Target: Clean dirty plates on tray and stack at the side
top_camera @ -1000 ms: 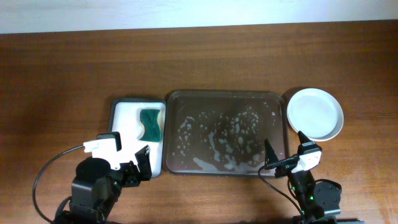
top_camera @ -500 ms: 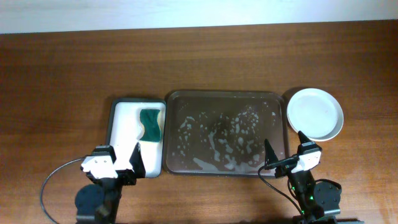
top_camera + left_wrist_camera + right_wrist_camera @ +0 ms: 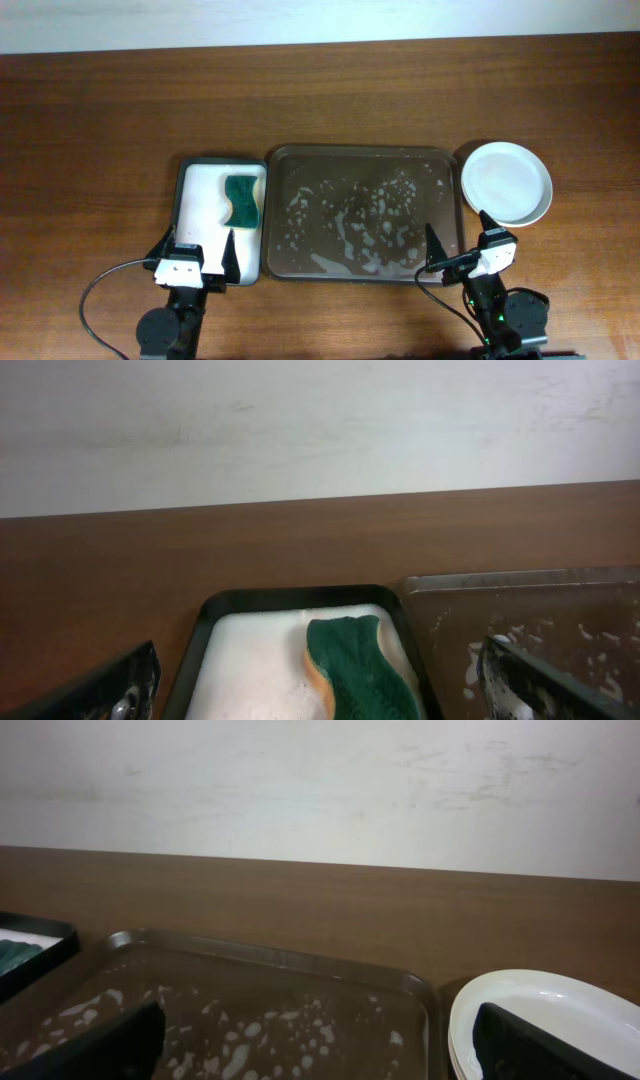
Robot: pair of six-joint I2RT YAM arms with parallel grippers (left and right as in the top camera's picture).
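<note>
On the brown wooden table (image 3: 100, 110) we see the left gripper (image 3: 197, 255), fingers spread apart, just before the black-rimmed tray (image 3: 181, 205) holding a green sponge (image 3: 241, 200). Next lies the foamy tray (image 3: 355, 150), the right gripper (image 3: 458, 248) gaping at its near corner. The plates (image 3: 506, 182), seemingly stacked, sit just beside it.
</note>
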